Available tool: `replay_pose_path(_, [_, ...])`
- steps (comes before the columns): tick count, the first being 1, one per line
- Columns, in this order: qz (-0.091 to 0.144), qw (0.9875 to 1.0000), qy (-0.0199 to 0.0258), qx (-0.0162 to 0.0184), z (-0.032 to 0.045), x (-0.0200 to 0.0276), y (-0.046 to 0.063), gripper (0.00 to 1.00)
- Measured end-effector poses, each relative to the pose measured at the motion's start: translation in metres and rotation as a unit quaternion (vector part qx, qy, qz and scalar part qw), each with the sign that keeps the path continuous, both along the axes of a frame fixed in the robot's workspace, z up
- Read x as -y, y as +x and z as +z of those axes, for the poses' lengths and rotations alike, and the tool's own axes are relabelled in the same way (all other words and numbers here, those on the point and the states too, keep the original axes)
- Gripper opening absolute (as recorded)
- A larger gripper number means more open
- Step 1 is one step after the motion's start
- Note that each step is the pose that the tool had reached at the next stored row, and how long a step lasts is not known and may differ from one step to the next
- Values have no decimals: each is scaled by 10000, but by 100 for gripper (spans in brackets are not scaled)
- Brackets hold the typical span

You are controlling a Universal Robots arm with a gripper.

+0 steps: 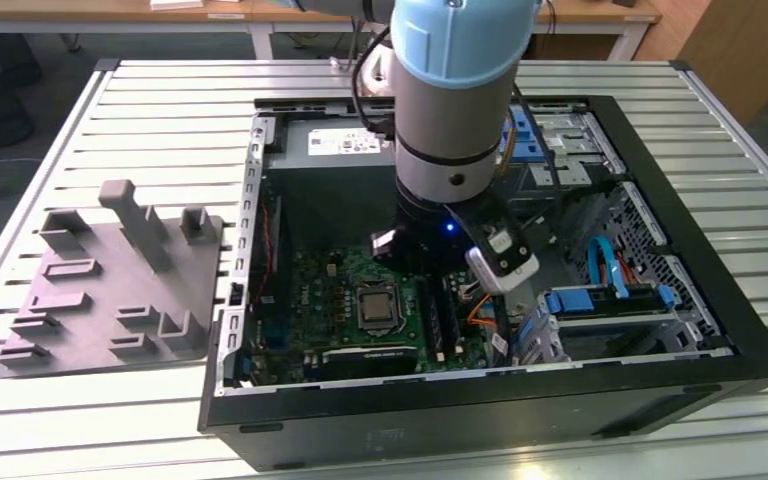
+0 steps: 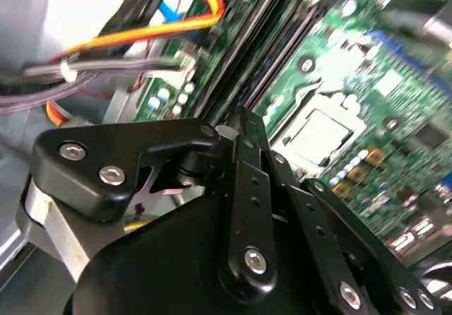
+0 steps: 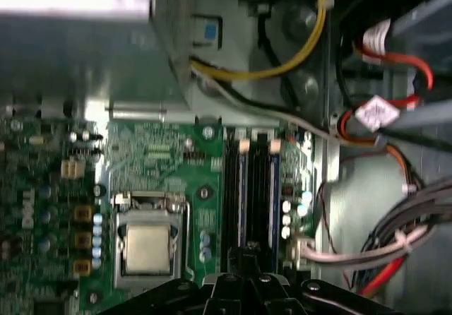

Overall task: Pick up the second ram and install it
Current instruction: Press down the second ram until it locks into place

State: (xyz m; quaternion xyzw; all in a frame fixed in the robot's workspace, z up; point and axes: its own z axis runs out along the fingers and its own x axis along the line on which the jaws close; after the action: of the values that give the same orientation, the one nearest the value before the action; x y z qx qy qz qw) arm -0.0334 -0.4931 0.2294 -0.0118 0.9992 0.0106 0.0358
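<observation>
You are looking at a robotics lab or test workshop. An open black desktop computer case (image 1: 704, 330) lies on a ribbed, slatted aluminium work table (image 1: 157, 110) beneath a pale blue and grey robot arm (image 1: 454, 90). Beside it sits a grey moulded parts fixture (image 1: 117, 290). Behind stand light wooden desks on white legs (image 1: 264, 25).

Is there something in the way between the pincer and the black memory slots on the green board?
Nothing visible is in the way. In the first wrist view the pincer hangs right over the memory slots, with memory sticks in the slots below it. The bundle of cables lies off to the side of the board, not across the slots.
</observation>
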Motion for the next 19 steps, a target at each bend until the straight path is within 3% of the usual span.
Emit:
replay_pose_path(4, [0,10000,-51,-4,-15,109,0,10])
replay_pose_path(9, [1,10000,-74,-4,-28,161,1,10])
replay_pose_path(15, [1,9999,-134,-5,-50,330,0,10])
replay_pose_path(19, [2,9998,-188,-11,-77,351,0,10])
